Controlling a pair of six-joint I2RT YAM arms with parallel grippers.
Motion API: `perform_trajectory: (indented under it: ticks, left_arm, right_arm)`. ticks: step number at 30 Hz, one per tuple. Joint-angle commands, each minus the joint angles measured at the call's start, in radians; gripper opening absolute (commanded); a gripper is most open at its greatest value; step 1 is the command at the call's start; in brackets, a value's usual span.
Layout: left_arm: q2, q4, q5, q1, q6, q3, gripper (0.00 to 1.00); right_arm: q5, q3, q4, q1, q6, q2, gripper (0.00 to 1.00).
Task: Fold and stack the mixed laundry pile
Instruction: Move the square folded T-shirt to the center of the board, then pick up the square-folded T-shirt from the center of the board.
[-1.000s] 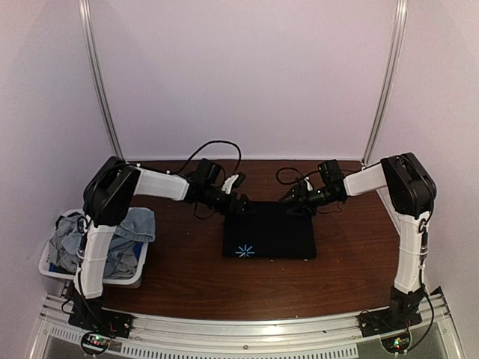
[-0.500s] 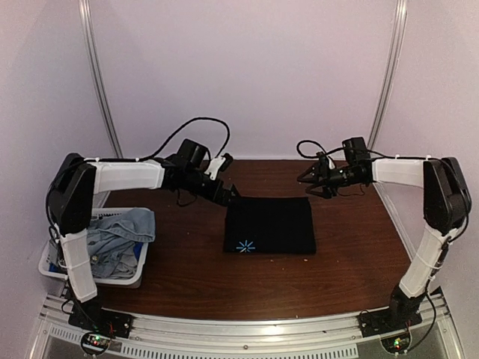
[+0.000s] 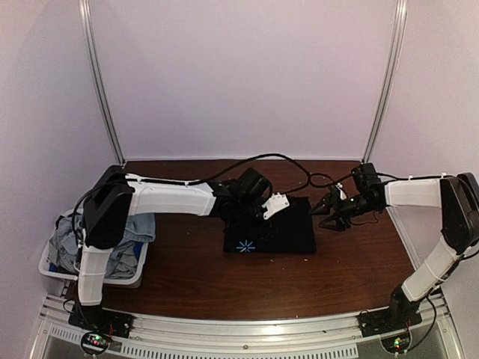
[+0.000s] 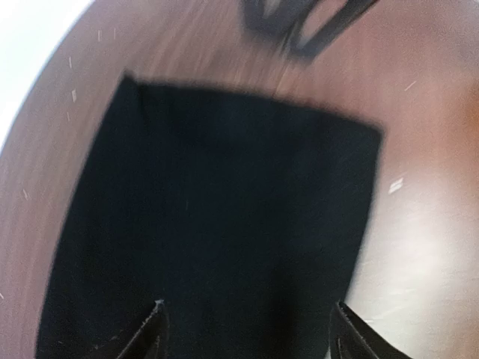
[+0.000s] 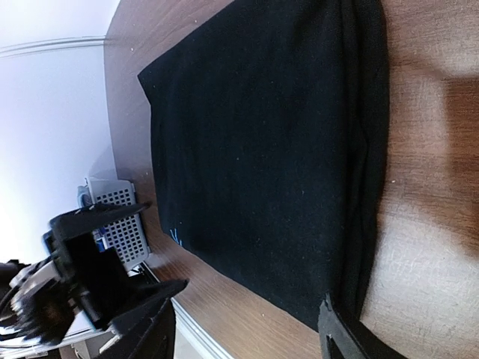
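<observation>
Left gripper extends over the table middle, right gripper nearer its right edge. Both jaws stand apart, gripping nothing.

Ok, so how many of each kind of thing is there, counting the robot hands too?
Folded black shirt: 1
White basket: 1
Heap of clothes in the basket: 1 (pieces too tangled to count)
Robot grippers: 2, the left gripper and the right gripper, both open
Total: 5
</observation>
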Motion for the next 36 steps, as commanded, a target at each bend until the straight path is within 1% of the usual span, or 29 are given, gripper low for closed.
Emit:
perform_trajectory:
  ticks: [1, 4, 7, 12, 15, 17, 18, 20, 24, 26, 30, 32, 36]
  left_arm:
    - [0.103, -0.081, -0.087, 0.029, 0.006, 0.06, 0.73]
    - [0.107, -0.117, -0.073, 0.029, 0.013, -0.002, 0.7]
    - [0.056, -0.112, -0.075, 0.028, 0.015, -0.149, 0.67]
    - [-0.117, -0.055, -0.059, 0.028, 0.01, -0.437, 0.66]
    - [-0.229, -0.033, -0.08, 0.029, -0.02, -0.528, 0.66]
    - [-0.308, -0.001, -0.093, 0.008, -0.043, -0.546, 0.67]
    - [-0.338, 0.014, -0.131, -0.008, -0.054, -0.544, 0.67]
    - [-0.372, 0.018, -0.157, -0.055, -0.064, -0.513, 0.66]
    - [-0.415, 0.078, -0.146, -0.182, 0.012, -0.517, 0.64]
    - [-0.403, 0.101, -0.115, -0.22, 0.041, -0.524, 0.62]
    - [-0.335, 0.117, -0.109, -0.257, 0.098, -0.5, 0.5]
    - [-0.299, 0.136, -0.109, -0.263, 0.118, -0.484, 0.48]
    - [-0.237, 0.163, -0.06, -0.267, 0.141, -0.447, 0.45]
  right_arm:
    - [0.03, -0.013, 0.018, -0.004, 0.008, -0.038, 0.66]
    - [0.03, -0.02, 0.014, -0.004, 0.0, -0.039, 0.66]
    - [0.031, -0.023, 0.002, -0.005, -0.014, -0.039, 0.66]
    - [0.029, -0.05, -0.005, 0.0, -0.02, -0.052, 0.66]
    - [0.03, -0.076, -0.005, 0.006, -0.013, -0.076, 0.66]
    - [0.027, -0.098, 0.005, 0.009, 0.005, -0.096, 0.66]
    - [0.029, -0.107, 0.007, 0.01, 0.014, -0.109, 0.66]
    - [0.033, -0.126, 0.008, 0.011, 0.039, -0.141, 0.66]
    - [0.044, -0.177, 0.031, 0.027, 0.123, -0.223, 0.66]
    - [0.055, -0.213, 0.06, 0.051, 0.178, -0.261, 0.66]
    - [0.081, -0.277, 0.128, 0.104, 0.274, -0.307, 0.66]
    - [0.095, -0.303, 0.152, 0.131, 0.31, -0.314, 0.66]
    - [0.122, -0.342, 0.204, 0.174, 0.37, -0.328, 0.66]
